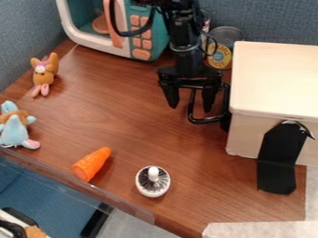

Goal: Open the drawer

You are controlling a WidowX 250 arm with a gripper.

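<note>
1. Clock directions are read from the gripper (190,109), with 12 at the top of the view. It hangs beneath the arm, fingers spread apart, tips downward.
2. The drawer unit (273,88), a pale box, is located at 3 o'clock and is cut off by the view's right edge. Its drawer is shut.
3. A black handle (206,121) is set on the unit's 9 o'clock side. Its upright bar appears between the spread fingers; contact cannot be determined.
4. The tabletop (118,116) extends from the handle toward 9 o'clock, reaching the blue plush toy (14,132); the tan plush toy (44,74) is placed at 10.
5. The lower table edge is seen running slantwise past 8 and 7 o'clock. Inside it are placed the orange carrot (92,163), at 8, and the white round brush (153,181), at 7.
6. The toy microwave (112,39) is found at 11 o'clock, the cans (222,51) near 1.
7. The handle is pointed toward 9 o'clock, its lower bar aligned roughly 9 to 3. The unit's long axis cannot be established.
</note>
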